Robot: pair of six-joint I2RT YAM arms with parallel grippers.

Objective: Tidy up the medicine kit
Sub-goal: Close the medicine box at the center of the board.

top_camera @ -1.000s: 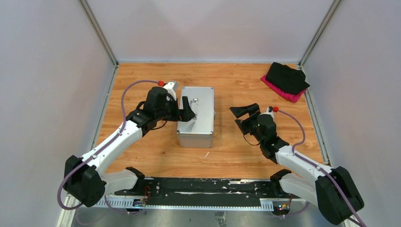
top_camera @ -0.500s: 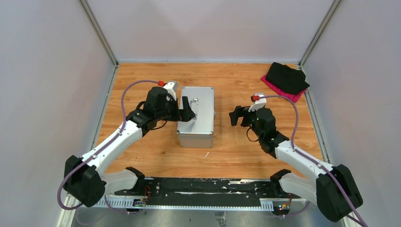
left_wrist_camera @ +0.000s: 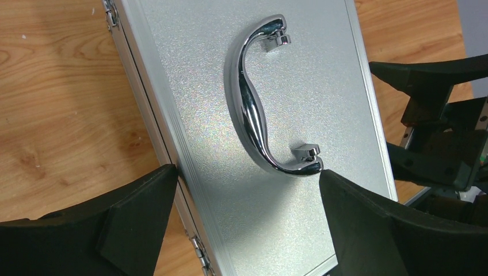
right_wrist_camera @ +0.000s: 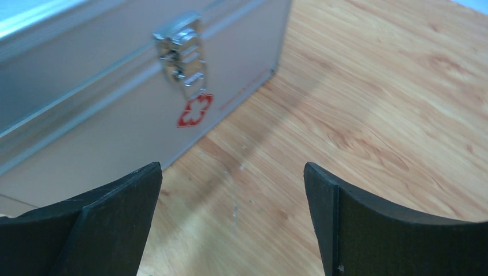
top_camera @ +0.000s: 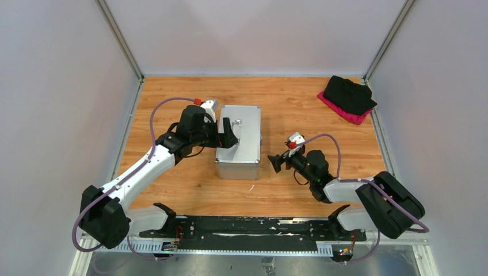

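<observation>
The medicine kit (top_camera: 241, 144) is a silver metal case lying closed in the middle of the wooden table. Its chrome handle (left_wrist_camera: 253, 109) lies flat on the lid (left_wrist_camera: 299, 57). My left gripper (top_camera: 223, 137) hangs open over the case's left edge. One of its fingers is outside the hinged edge and the other is above the lid by the handle's near end, so nothing is gripped (left_wrist_camera: 246, 172). My right gripper (top_camera: 275, 163) is open and low over the table, just right of the case (right_wrist_camera: 231, 167). It faces the side of the kit (right_wrist_camera: 86, 121) that carries a latch (right_wrist_camera: 181, 49) and a red cross (right_wrist_camera: 194, 110).
A black and pink cloth bundle (top_camera: 348, 98) lies at the back right corner. Grey walls close in the table on three sides. A black rail (top_camera: 247, 230) runs along the near edge between the arm bases.
My right arm has folded down and turned its gripper, lowering it a little while staying just beside the case's right side. The left arm has barely moved.
</observation>
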